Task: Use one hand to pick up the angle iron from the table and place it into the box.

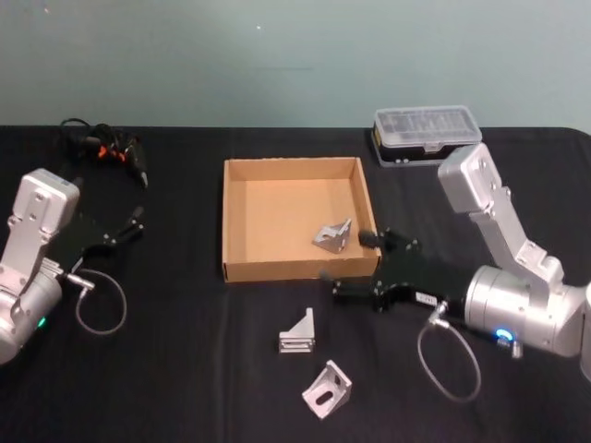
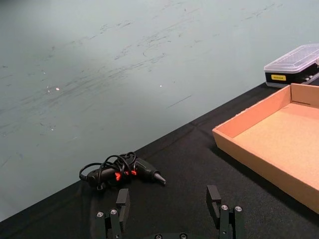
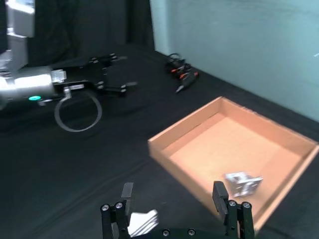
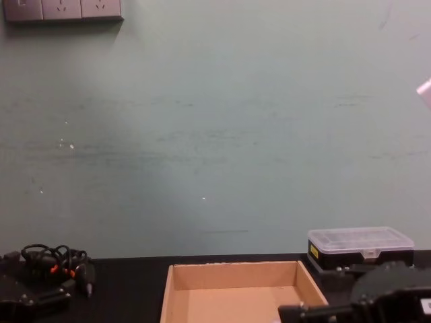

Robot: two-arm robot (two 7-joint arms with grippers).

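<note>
The right hand (image 1: 358,265) hovered at the near right corner of the box (image 1: 277,208). Its fingers (image 3: 218,193) were spread, with nothing between them. One angle iron (image 1: 333,236) lay inside the box, on the floor toward the right wall and near the hand's far finger; whether they touched could not be told.

A second iron (image 1: 297,333) stood on the tabletop (image 1: 185,369) on the near side of the box, apart from its front wall. A third iron (image 1: 327,389) lay nearer still and a little to the right. In the right wrist view the second iron (image 3: 142,221) showed on the black cloth beside one finger of the hand.

The left hand (image 1: 132,225) sat at the left, well apart from the box, its fingers (image 2: 122,201) also spread and empty. A black glue gun with a coiled cable lay on the far side of it. A black case (image 1: 427,135) with a clear lid stood beyond the box's far right corner.
</note>
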